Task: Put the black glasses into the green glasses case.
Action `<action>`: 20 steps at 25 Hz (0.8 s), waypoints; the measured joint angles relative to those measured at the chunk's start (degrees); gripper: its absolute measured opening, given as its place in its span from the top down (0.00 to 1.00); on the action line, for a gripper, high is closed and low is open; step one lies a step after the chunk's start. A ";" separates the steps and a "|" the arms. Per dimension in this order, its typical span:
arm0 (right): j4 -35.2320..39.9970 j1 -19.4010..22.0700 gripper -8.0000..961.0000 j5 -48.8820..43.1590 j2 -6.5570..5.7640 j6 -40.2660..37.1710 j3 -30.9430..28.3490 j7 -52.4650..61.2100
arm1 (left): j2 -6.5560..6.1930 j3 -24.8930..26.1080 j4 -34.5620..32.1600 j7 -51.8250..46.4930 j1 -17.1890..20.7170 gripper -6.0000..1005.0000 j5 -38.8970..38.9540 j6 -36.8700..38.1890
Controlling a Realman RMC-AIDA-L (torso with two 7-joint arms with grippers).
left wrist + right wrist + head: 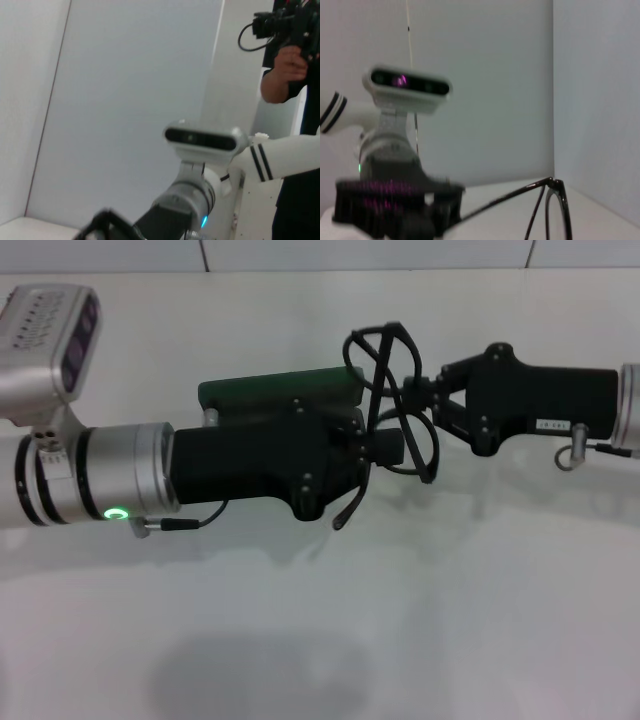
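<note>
Two robot arms met mid-air above the white table (420,620). The left gripper (385,448), reaching in from the robot's left, hid most of the green glasses case (270,390), which sat just behind and under it; case open or shut: can't tell. The right gripper (425,405) pinched the black glasses (390,390) by the frame, w/ left gripper's fingers pressed on a temple. Risk: both grippers pulling apart could bend the thin frame, or glasses drop beside the case.
</note>
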State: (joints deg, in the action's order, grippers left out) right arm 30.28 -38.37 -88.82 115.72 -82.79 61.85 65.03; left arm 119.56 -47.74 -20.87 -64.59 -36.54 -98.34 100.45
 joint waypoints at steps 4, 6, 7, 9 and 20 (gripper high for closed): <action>0.03 -0.89 0.92 1.64 0.02 -0.53 0.00 0.00 | 0.07 -0.25 0.35 0.15 -0.42 0.99 -0.01 -0.99; 0.09 -1.48 0.92 1.97 0.02 -0.81 0.07 0.00 | 0.07 -0.26 0.38 0.19 -0.67 0.99 -0.01 -1.30; 0.11 -1.77 0.92 2.00 0.02 -1.05 0.12 0.00 | 0.07 -0.25 0.41 0.20 -0.80 0.99 -0.01 -1.46; 0.13 -2.31 0.92 2.01 0.03 -1.63 0.29 0.00 | 0.11 -0.25 0.42 0.16 -0.99 0.99 -0.01 -1.88; 0.14 -3.27 0.92 2.07 0.13 -5.42 0.55 0.01 | 0.14 -0.24 1.91 0.28 -2.39 0.99 -0.18 -3.33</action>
State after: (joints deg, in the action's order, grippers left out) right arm 30.41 -41.64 -86.75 115.86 -88.21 62.40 65.04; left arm 119.71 -47.99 -18.96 -64.31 -38.94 -98.52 97.12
